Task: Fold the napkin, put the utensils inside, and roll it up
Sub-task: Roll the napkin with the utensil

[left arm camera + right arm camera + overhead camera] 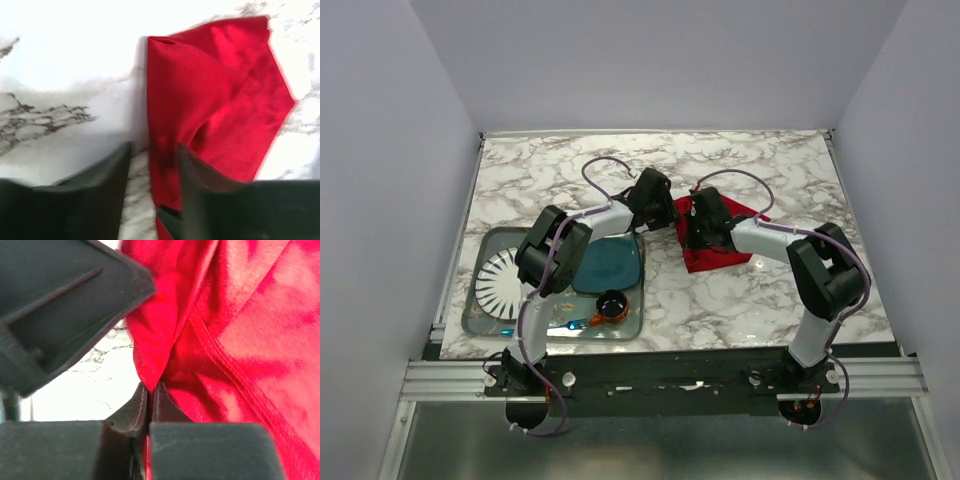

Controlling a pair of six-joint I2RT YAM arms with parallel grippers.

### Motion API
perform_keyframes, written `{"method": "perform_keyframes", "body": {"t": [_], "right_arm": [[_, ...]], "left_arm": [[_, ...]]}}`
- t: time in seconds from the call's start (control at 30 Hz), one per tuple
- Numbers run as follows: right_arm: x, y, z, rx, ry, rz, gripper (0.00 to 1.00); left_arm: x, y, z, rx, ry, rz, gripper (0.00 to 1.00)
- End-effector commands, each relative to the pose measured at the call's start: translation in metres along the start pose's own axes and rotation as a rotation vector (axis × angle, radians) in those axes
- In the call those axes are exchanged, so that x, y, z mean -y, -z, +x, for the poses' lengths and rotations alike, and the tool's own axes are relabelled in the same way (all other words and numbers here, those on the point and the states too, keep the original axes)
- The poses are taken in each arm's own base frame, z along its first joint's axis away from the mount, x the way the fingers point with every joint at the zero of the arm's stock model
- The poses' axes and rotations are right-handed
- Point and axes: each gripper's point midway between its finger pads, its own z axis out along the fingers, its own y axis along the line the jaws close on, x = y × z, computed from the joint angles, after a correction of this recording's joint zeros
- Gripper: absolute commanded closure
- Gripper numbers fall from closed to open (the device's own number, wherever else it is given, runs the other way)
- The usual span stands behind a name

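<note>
Top external gives you the layout. On the marble table [550,170], the grey tray [488,238] sits toward 9 o'clock. The red napkin [720,260] lies rumpled just past centre toward 3 o'clock, well apart from the tray. Both arms meet over the cloth. The left gripper [663,208] is at its 10 o'clock edge, and the right gripper [700,232] is just beside it, over the napkin's 9 o'clock side.

Left wrist shows your left jaws spread. One of its fingers [95,195] rests over bare marble, and the other is over the cloth. The napkin's straight doubled edge runs between them and fans away toward 1 o'clock.

Right wrist shows the right jaws pressed together, pinching a raised ridge of the red cloth at the fingertips [137,407]. The rest of the napkin spreads toward 2 o'clock.

I judge this to be the fold, barely begun, because the napkin is bunched, not squared. To do it well:
- Bring the left jaws together only once every layer of that edge sits deep between the pads.
- Hold the right pinch firm.
- Lift both hands low and level, carrying the edge across as one taut line.
- Go slowly, since soft cloth sags and slips, and a shallow bite will shed the lower layer.
</note>
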Motion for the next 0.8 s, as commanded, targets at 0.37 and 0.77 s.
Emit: {"method": "perform_keyframes", "body": {"t": [0.37,0.77], "right_arm": [[-0.031,0.015,0.058,-0.306,-0.215,-0.847,0.99],[-0.016,0.021,0.036,-0.283,-0.315,-0.961,0.99]], "left_arm": [[-0.012,0.036,0.012,-0.094,-0.052,0.044,0.16],[-0.018,0.006,0.026,-0.165,0.104,0.003,0.17]]}}
